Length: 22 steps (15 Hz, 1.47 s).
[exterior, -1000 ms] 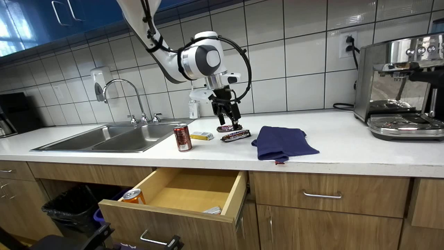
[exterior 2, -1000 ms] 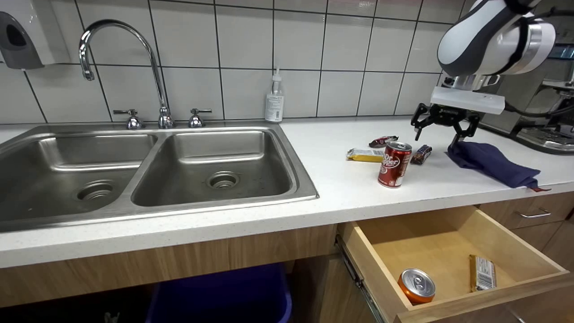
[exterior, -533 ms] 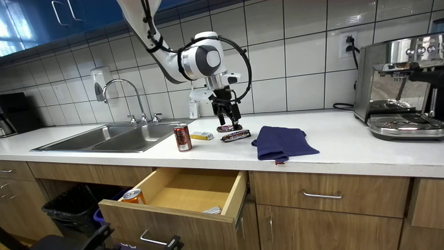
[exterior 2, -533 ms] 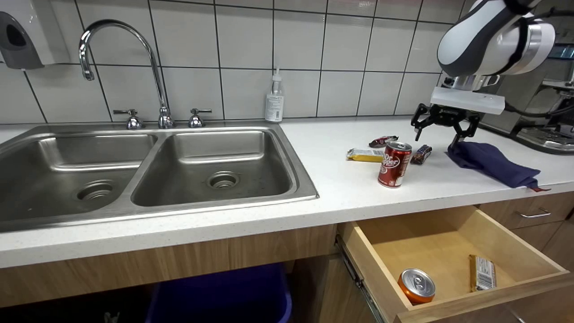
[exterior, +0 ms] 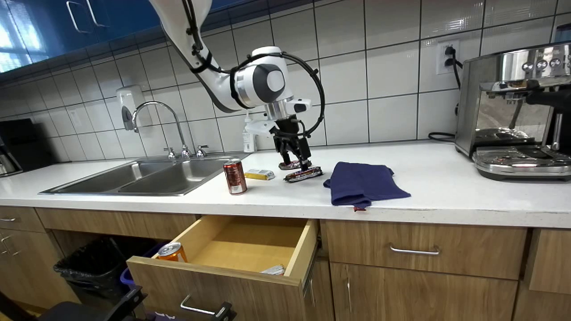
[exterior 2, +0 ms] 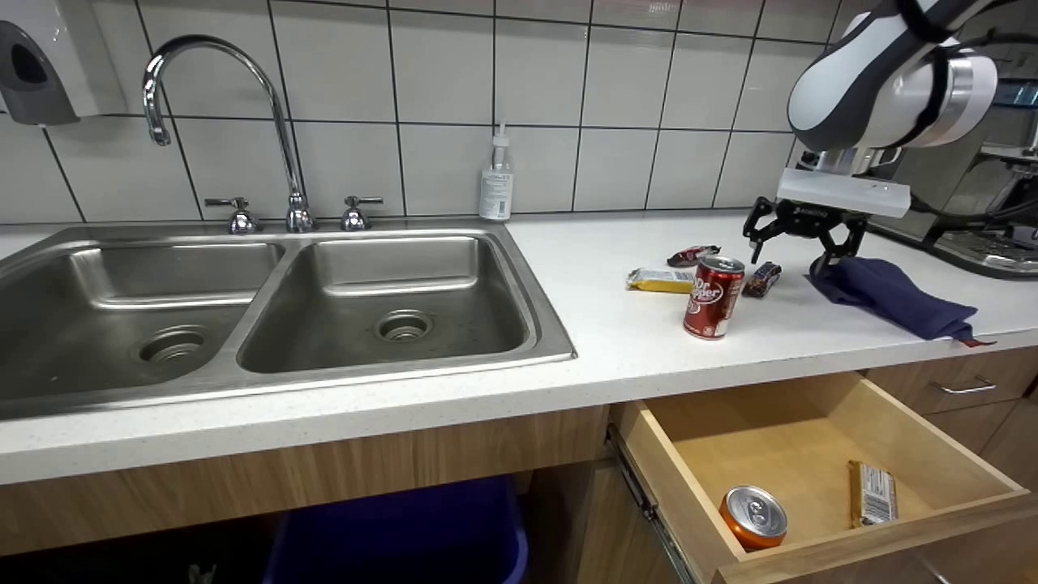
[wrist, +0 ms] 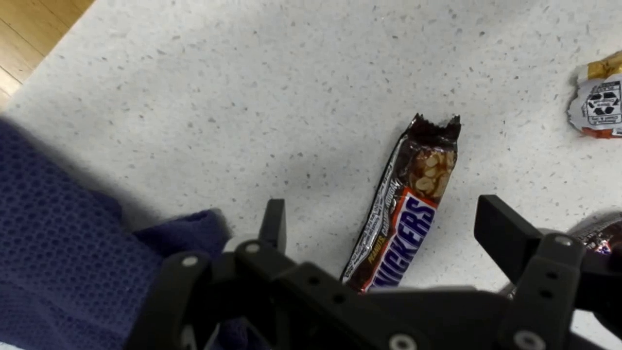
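White speckled tabletop [wrist: 291, 121] | my end effector [wrist: 386, 223] spread, pinching nothing | wrist view: brown plastic-wrapped Snickers bar [wrist: 403, 209] framed in its gap, lying one-to-seven o'clock, navy fabric cloth [wrist: 73, 253] toward nine | I'd judge the bar light, firm, slick, best taken mid-length

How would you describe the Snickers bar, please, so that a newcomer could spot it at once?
From the double sink, follow the white countertop toward the navy cloth. Just before the cloth, framed by the open claw in the wrist view, lies the dark-wrapped Snickers bar. It lies nearer the cloth than the other dark bar or the yellow-and-white bar.
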Motion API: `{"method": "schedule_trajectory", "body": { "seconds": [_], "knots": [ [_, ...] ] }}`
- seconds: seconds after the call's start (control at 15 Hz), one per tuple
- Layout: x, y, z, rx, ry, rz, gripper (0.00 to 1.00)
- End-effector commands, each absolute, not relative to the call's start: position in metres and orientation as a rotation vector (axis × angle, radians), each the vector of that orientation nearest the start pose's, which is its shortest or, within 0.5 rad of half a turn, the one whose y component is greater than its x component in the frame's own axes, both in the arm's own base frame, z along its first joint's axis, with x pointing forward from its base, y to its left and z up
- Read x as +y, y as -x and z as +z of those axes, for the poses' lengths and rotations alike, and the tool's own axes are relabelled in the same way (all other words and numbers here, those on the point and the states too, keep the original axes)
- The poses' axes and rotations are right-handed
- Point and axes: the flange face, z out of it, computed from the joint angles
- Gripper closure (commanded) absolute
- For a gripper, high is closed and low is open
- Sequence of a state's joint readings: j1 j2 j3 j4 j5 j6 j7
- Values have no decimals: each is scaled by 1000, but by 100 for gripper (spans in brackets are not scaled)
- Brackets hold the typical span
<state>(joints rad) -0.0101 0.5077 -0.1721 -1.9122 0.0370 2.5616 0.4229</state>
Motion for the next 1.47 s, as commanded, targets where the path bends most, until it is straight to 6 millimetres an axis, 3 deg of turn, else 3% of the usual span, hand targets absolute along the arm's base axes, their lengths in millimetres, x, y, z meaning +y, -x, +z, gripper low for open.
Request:
{"method": "schedule_trajectory", "body": {
  "seconds": [0.0, 1.4],
  "knots": [
    [-111, -644, 245, 976, 3027, -271, 0],
    [-117, -692, 226, 1061, 3036, -263, 0]
  ]
}}
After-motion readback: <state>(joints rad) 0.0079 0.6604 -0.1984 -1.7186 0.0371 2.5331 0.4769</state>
